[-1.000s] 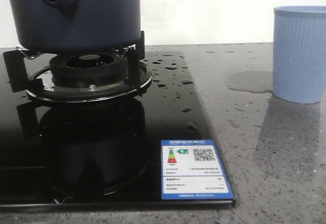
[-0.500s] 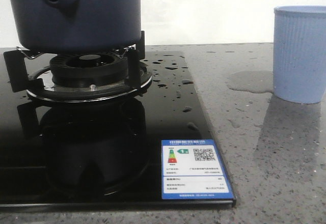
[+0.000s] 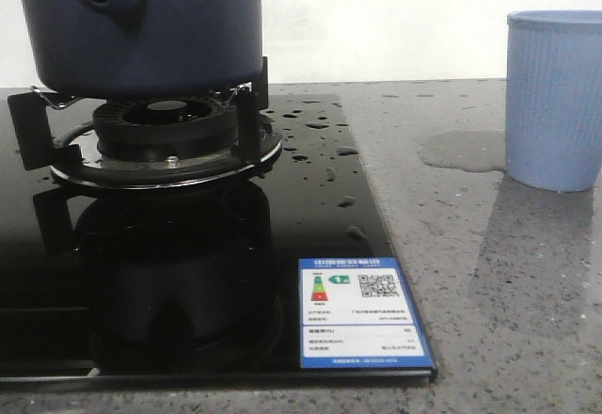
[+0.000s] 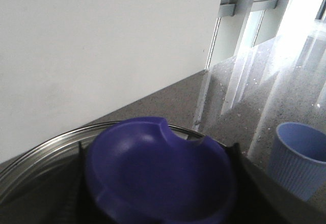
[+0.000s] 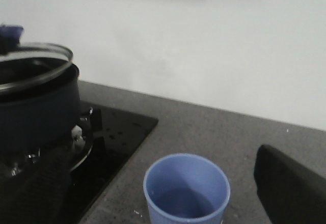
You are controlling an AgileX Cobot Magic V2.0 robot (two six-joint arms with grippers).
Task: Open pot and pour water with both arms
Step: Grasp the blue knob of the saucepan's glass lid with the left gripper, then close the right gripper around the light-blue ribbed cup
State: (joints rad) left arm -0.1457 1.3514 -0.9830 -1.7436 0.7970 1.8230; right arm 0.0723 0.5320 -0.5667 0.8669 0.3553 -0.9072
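Speckled grey stone counter; matte navy pot [image 3: 141, 28] on burner, ribbed cup [image 3: 555, 99] apart; both grippers' jaws unreadable.

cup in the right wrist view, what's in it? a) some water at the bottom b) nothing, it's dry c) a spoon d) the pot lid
a: the cup stands upright on the counter beside the stove, and through its open mouth a shallow pool of water shows at the bottom; no lid or spoon is in it.
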